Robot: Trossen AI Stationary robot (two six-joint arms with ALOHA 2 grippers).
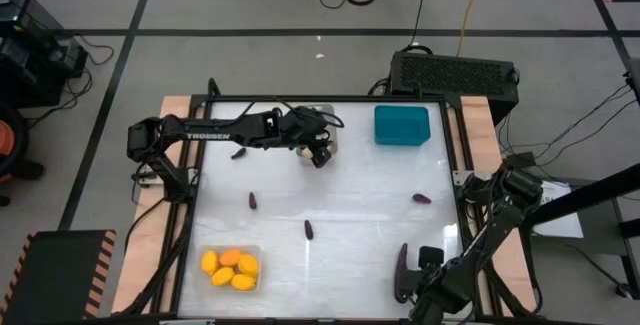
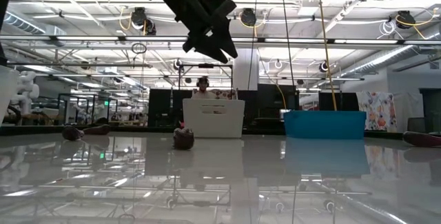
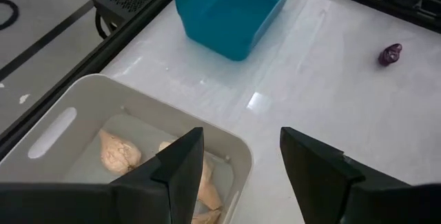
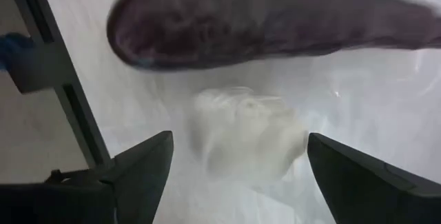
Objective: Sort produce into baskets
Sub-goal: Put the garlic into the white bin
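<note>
My left gripper [image 1: 320, 154] hangs open and empty above the near rim of the pale grey basket [image 3: 83, 107], which holds garlic bulbs [image 3: 118, 151]. It also shows in the low view [image 2: 210, 38] and the left wrist view [image 3: 241, 141]. The teal basket [image 1: 402, 125] stands empty at the far right. A clear basket [image 1: 232, 268] at the near left holds yellow and orange fruits. My right gripper [image 4: 239, 141] is open low over the table's near right [image 1: 420, 263]. A whitish blur shows between its fingers, and a long purple eggplant [image 4: 275, 27] lies just beyond. Whether the fingers touch anything there, I cannot tell.
Small purple eggplants lie loose on the white table at the far left [image 1: 240, 153], the middle left [image 1: 252, 200], the middle [image 1: 308, 229] and the right [image 1: 422, 198]. A black perforated box [image 1: 452, 70] stands behind the table's far right edge.
</note>
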